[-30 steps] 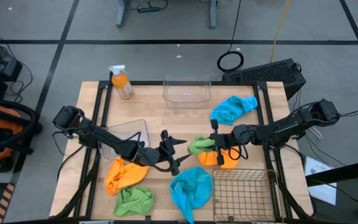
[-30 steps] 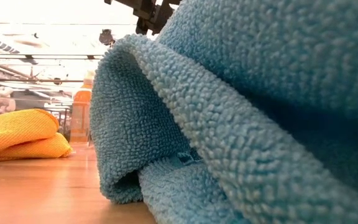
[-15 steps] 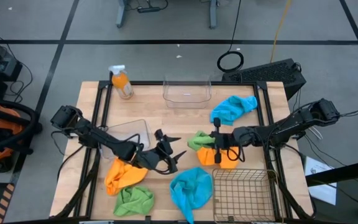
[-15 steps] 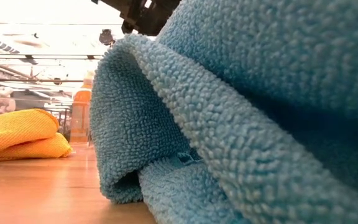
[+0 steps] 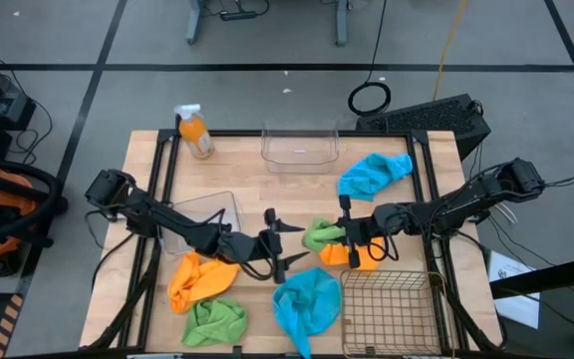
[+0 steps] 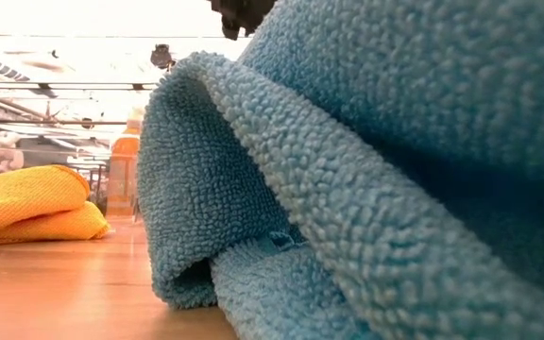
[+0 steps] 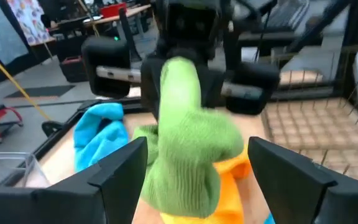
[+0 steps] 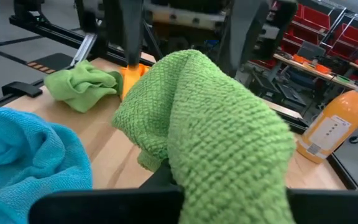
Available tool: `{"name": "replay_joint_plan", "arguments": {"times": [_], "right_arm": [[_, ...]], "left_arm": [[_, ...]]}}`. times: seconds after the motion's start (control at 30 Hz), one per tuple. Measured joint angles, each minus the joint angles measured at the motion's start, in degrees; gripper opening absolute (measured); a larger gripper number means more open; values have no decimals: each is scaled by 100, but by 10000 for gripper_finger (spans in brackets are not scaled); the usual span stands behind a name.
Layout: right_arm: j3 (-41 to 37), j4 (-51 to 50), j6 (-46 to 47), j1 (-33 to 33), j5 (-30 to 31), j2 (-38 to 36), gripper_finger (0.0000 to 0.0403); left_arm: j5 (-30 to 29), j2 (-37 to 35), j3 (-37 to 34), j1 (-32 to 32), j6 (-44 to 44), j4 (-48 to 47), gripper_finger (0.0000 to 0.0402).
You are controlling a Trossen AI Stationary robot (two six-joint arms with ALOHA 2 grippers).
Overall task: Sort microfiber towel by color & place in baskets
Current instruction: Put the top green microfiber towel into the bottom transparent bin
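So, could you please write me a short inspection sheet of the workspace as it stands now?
Surface: wooden table, clear plastic tub at the middle back.
Job's things: green microfiber towel gripped above an orange towel; bright blue towels, another orange and green towel lie loose; two clear plastic tubs and a bronze wire-mesh basket hold nothing.
Clutter: orange spray bottle.
Grippers: right gripper shut on the green towel; left gripper open beside it.
Cables: black coil on floor.
Surroundings: grey floor, other equipment around the table.
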Motion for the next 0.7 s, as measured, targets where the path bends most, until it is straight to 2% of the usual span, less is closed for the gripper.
{"name": "replay_joint_plan", "arguments": {"times": [0.2,0.43,0.7], "right_arm": [[2,-42,0,0,-119,0,20],[7,-50,0,2,-142,0,20],[7,-48,0,-4,-107,0,20]], "left_arm": [[-3,281,0,233,249,307,286],[1081,619,0,418,838,1560,286],[1380,945,0,589,736,1852,275]]}}
